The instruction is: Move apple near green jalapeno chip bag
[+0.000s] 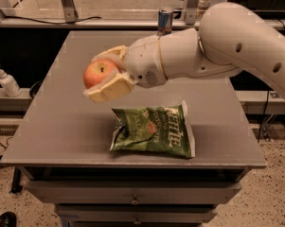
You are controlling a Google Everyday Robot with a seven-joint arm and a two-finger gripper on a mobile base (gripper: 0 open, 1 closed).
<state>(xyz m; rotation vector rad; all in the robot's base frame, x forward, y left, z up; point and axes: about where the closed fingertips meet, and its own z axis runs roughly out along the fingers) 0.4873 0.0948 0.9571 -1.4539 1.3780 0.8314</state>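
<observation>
Cream two-finger gripper (105, 75) pinching round red-orange apple (99, 73) above crinkled green foil chip bag (154, 131); risk: early release, apple rolls off grey table (52, 126).

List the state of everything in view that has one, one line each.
apple: held in the pincer, lifted off the table.
pincer: shut on the apple, above the table.
green jalapeno chip bag: lying flat, crinkled, near the table's front edge.
can: upright at the table's far edge.
pump bottle: upright, left of the table.
drawers: shut.
</observation>
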